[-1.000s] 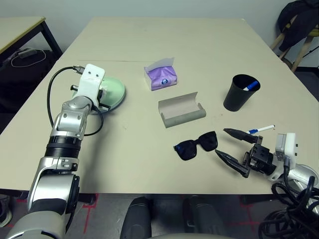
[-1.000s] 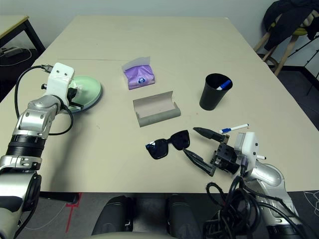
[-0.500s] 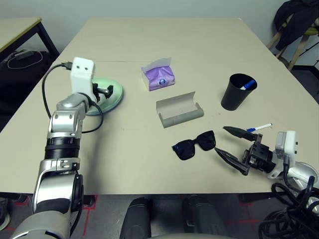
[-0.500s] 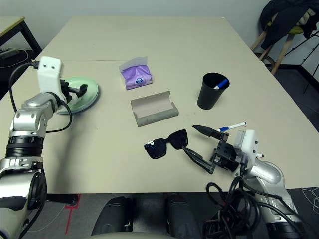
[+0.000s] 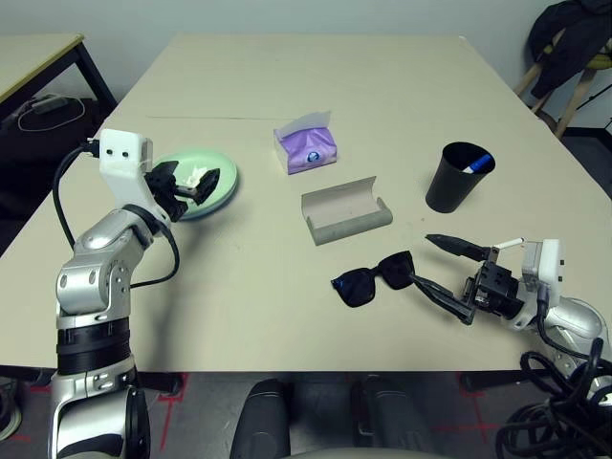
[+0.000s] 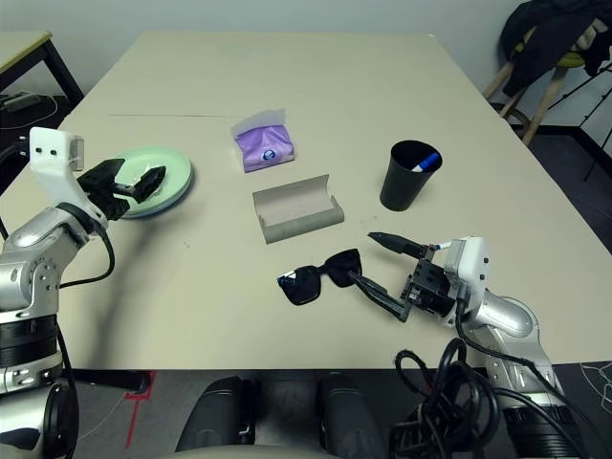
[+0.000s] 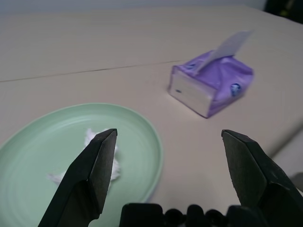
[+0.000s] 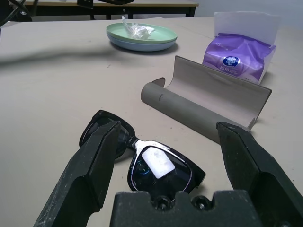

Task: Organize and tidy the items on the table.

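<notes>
A: Where's the left gripper (image 5: pixel 191 185)?

B: Above the plates (image 5: pixel 222 192), near the table's (image 5: pixel 382 86) left edge. Its jaws are spread wide and hold nothing.

A: And the plates?

B: A mint-green plate sits on a light-blue one. A crumpled tissue wad (image 7: pixel 102 156) lies on the green plate, just under the left fingertips.

A: What about the right gripper (image 5: pixel 442 268)?

B: Near the front right corner, pointing at the sunglasses (image 5: pixel 375 278). Its fingers are also wide apart and empty. In the right wrist view the sunglasses lie between the two fingers, but I cannot tell whether either finger touches them.

A: Sunglasses folded or open?

B: The lenses face up and lie flat on the table near the front edge. I cannot tell about the arms.

A: Is the case (image 5: pixel 346 209) shut?

B: No, its lid stands open. It lies about mid-table, behind the sunglasses and apart from them.

A: Tissue pack (image 5: pixel 308 145)?

B: Behind the case, toward the far edge, with a white sheet sticking up from the top. A thin seam line runs across the table to its left.

A: The cup (image 5: pixel 459 177)?

B: Upright toward the right edge, with a blue-capped pen (image 5: pixel 477 161) leaning inside. Another pen (image 5: pixel 509 243), white, lies on the table just behind the right gripper.
</notes>
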You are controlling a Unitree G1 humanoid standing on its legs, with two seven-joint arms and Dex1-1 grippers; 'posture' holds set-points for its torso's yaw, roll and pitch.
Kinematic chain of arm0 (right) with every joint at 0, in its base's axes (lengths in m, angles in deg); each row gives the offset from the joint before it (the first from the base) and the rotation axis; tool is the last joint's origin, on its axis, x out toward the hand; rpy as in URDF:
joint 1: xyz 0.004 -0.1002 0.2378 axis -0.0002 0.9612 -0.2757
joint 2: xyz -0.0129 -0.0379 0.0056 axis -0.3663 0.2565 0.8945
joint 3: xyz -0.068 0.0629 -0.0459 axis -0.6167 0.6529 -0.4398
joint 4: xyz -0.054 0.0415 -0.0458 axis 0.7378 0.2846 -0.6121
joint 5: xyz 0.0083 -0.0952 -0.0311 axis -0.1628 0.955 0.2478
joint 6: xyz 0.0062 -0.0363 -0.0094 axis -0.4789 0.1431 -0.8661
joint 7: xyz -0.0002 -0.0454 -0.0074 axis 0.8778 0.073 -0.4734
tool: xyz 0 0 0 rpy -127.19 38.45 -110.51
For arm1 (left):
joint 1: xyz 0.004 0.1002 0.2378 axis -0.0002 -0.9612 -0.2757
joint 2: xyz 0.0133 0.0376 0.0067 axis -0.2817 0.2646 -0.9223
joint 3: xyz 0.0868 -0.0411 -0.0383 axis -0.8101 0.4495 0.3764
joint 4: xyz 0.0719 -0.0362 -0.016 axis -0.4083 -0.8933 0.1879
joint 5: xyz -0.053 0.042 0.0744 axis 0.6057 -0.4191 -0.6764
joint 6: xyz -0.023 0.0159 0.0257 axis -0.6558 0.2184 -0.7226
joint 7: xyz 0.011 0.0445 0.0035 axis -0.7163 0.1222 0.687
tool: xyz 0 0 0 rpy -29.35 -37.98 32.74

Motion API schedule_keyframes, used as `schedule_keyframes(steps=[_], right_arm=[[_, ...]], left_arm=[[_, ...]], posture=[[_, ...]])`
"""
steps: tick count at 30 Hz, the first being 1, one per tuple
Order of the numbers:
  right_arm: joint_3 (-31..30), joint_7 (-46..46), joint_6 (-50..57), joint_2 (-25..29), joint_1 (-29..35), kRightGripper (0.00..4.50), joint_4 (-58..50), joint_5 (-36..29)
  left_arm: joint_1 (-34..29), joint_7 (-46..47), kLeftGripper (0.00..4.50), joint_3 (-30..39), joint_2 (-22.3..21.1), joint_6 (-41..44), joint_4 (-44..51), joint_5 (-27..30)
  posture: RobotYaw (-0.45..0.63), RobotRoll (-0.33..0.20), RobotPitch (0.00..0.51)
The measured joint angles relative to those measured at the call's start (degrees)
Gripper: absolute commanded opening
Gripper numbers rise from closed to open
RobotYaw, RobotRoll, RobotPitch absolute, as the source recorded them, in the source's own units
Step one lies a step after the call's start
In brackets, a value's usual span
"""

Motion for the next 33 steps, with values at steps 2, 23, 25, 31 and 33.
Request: schedule_keyframes(steps=[2, 23, 25, 31, 33], right_arm=[[0.0, 0.5, -0.3, -0.1, -1.0, 4.5, 1.1, 0.1], [-0.1, 2.3, -0.1, 1.2, -6.8, 4.5, 6.7, 2.4], [-0.1, 2.3, 0.5, 1.3, -7.5, 4.5, 6.7, 2.5], [-0.4, 1.7, 3.9, 2.6, -8.9, 4.5, 6.7, 3.8], [-0.4, 1.5, 4.9, 3.2, -9.7, 4.5, 6.7, 4.2]], left_arm=[[-2.0, -1.9, 4.46, 0.1, -1.4, 0.4, 1.3, 1.6], [-16.3, -23.3, 4.46, -2.7, -6.5, -15.7, 4.6, 4.3], [-16.7, -24.8, 4.46, -4.0, -6.8, -16.6, 4.6, 4.3], [-17.0, -28.7, 4.46, -6.2, -8.5, -20.7, 4.2, 3.6], [-17.0, -29.8, 4.46, -6.7, -8.9, -21.7, 4.1, 3.6]], posture=[[0.08, 0.0, 0.081], [0.09, 0.0, 0.077], [0.09, 0.0, 0.076], [0.08, 0.0, 0.079], [0.08, 0.0, 0.079]])
